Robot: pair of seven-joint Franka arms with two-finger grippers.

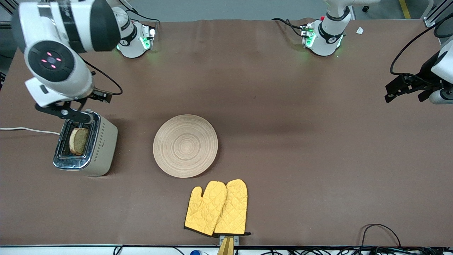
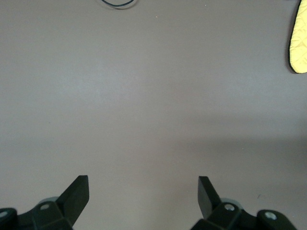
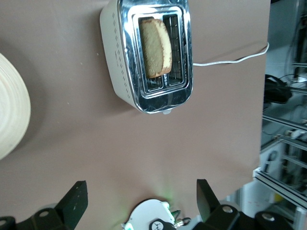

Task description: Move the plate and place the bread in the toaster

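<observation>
The cream and chrome toaster (image 1: 88, 143) stands at the right arm's end of the table. The brown bread slice (image 1: 79, 140) stands in one of its slots, its top edge sticking out. The right wrist view shows the toaster (image 3: 120, 57) and the bread (image 3: 156, 47) from above. The round wooden plate (image 1: 185, 145) lies bare mid-table, and its rim shows in the right wrist view (image 3: 12, 108). My right gripper (image 1: 72, 114) is over the toaster's end, open and empty (image 3: 141, 199). My left gripper (image 1: 406, 92) waits open and empty over bare table (image 2: 144, 191) at the left arm's end.
A pair of yellow oven mitts (image 1: 217, 208) lies nearer to the front camera than the plate, and one mitt's edge shows in the left wrist view (image 2: 300, 43). The toaster's white cord (image 1: 28, 130) runs off the table edge. Black cables (image 1: 378, 232) lie at the front edge.
</observation>
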